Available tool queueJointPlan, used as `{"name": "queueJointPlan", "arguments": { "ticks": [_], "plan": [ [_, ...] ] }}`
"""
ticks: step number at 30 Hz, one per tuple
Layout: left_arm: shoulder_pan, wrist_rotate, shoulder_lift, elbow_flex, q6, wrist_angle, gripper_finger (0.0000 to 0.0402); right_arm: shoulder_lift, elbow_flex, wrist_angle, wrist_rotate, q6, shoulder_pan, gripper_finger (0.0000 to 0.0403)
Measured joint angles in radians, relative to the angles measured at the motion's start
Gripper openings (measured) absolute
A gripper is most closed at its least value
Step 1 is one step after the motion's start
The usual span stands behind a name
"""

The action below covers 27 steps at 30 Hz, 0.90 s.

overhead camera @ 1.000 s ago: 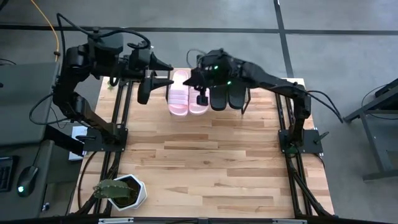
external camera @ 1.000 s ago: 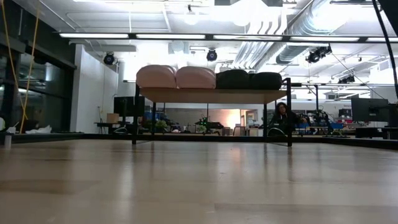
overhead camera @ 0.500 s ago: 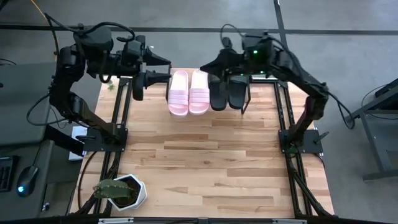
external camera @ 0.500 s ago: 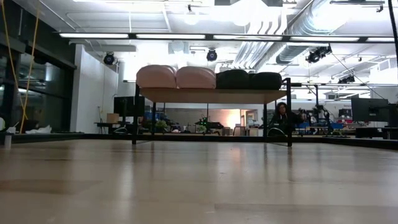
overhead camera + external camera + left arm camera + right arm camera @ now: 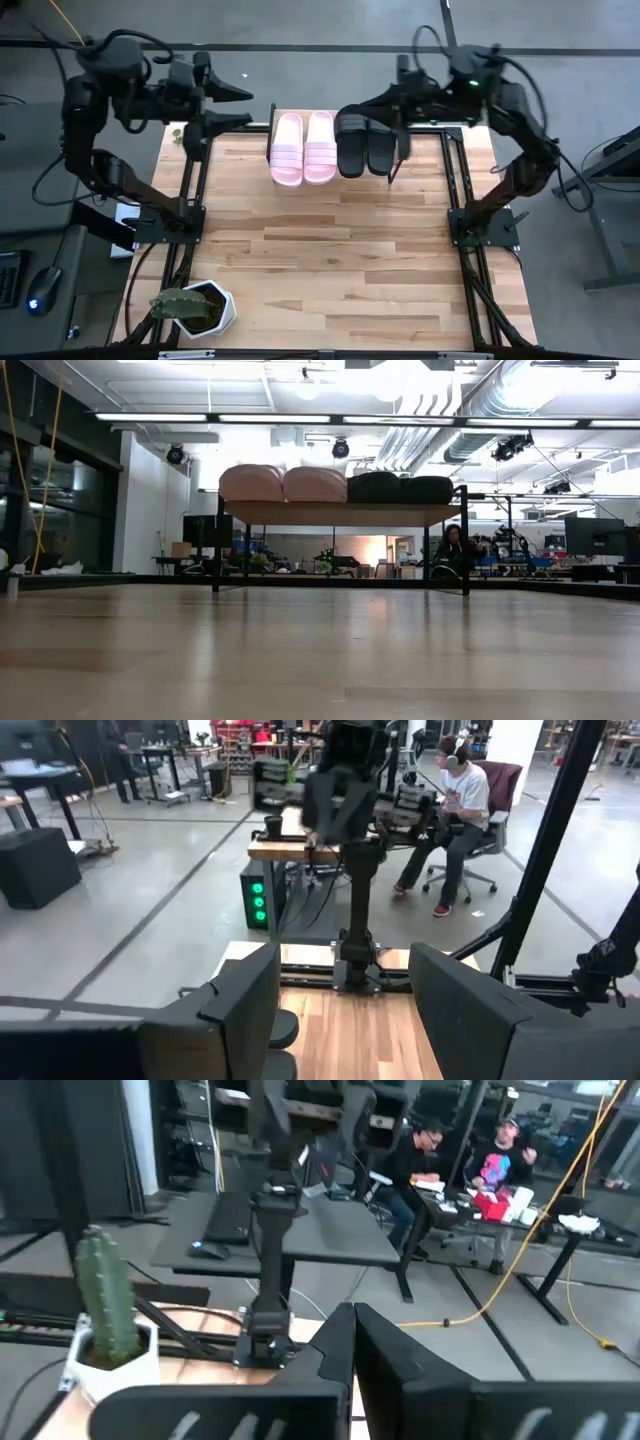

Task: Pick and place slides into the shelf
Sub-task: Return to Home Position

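Two pale pink slides (image 5: 303, 148) and two black slides (image 5: 365, 145) lie side by side, soles down, on the shelf's wooden top board (image 5: 340, 512) at the table's far edge. In the low view the pink pair (image 5: 283, 483) and the black pair (image 5: 400, 488) sit in a row on the board, which stands on thin black legs. My left gripper (image 5: 235, 102) hangs open, raised, left of the shelf; its own view shows the wide gap (image 5: 345, 990). My right gripper (image 5: 362, 103) is raised above the shelf's far side, shut (image 5: 350, 1335). Neither touches a slide.
A potted cactus (image 5: 190, 305) stands at the table's near left corner. The wooden tabletop (image 5: 330, 250) stretches in front of the shelf. Black frame rails (image 5: 195, 190) run along both table sides. People sit at desks in the room beyond (image 5: 455, 810).
Both arms have drawn back and risen. My right gripper has moved from just above the slides toward the table's right and far edge. My left gripper has moved toward the left edge. The four slides have stayed where they were on the shelf.
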Motion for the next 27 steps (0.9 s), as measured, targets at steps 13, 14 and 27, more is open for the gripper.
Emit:
{"name": "queueJointPlan", "arguments": {
  "ticks": [13,14,27],
  "plan": [
    [-0.001,-0.215,-0.093,0.0,0.083,-0.142,0.0211,-0.166,0.0,-0.093,0.152,0.036,0.129,0.0],
    [-0.001,-0.225,-0.097,0.0,0.093,-0.146,0.0211,-0.179,0.0,-0.097,0.156,0.035,0.134,0.0],
    [-0.001,-0.286,-0.119,-0.002,0.11,-0.239,0.0211,-0.33,0.0,-0.229,0.158,0.015,0.134,0.0]
  ]
}}
